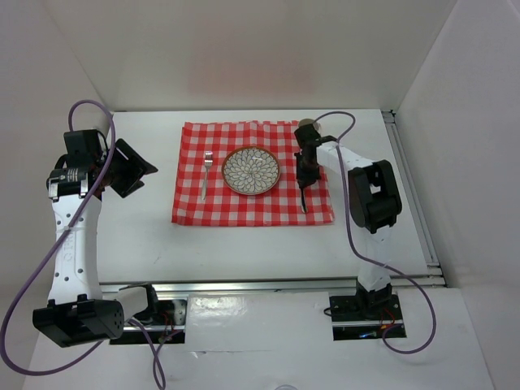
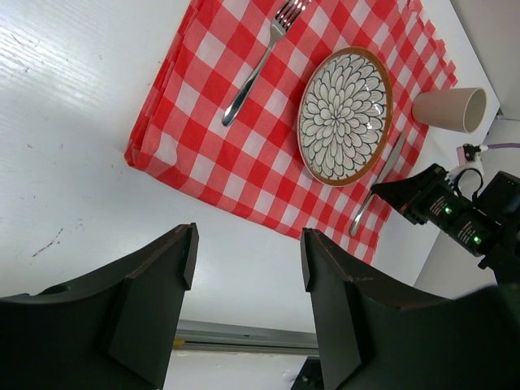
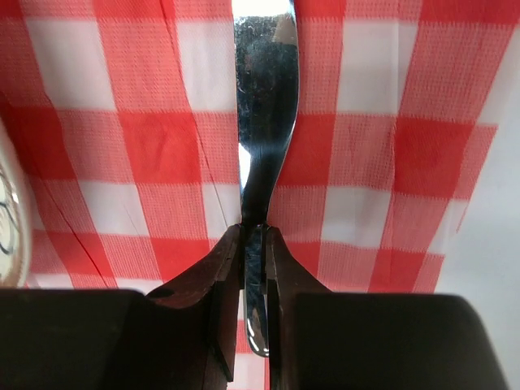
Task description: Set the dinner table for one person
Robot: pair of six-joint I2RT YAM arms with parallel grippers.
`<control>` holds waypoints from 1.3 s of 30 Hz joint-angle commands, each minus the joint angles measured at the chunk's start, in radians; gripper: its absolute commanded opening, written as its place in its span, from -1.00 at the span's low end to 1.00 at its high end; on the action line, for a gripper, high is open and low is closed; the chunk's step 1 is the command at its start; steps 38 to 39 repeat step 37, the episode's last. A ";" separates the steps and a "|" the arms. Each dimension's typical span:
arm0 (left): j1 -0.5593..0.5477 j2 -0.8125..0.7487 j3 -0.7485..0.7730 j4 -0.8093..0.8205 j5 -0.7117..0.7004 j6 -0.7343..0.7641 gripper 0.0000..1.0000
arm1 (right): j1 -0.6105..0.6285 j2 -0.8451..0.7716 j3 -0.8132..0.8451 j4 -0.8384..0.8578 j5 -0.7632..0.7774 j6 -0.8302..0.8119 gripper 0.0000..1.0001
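Arm bases (image 1: 357,307): bolted at the near edge of the table (image 1: 244,252).
Table: white, rigid and fixed, lying under everything; not a thing to grip, only to set things on.
Cloth (image 1: 195,207): spread mid-table, carrying fork (image 1: 205,177), plate (image 1: 251,171) and knife (image 1: 303,203), left to right.
Cup (image 1: 307,125): at the cloth's far right corner.
Left gripper (image 1: 134,173): off the cloth, over bare table.
Right gripper (image 1: 304,188): over the cloth, right of the plate.
Left wrist view: jaws spread, nothing between them.
Right wrist view: jaws clenched on the knife's handle end.
Knife handling: probably light; thin, stiff polished steel, likely slippery; pinch the handle's flat sides.
Contact: cannot tell whether the blade rests on the cloth.
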 commanded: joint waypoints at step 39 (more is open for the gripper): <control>-0.139 0.065 -0.053 0.063 -0.075 0.130 0.45 | -0.285 -0.904 -0.349 -0.165 0.159 0.166 1.00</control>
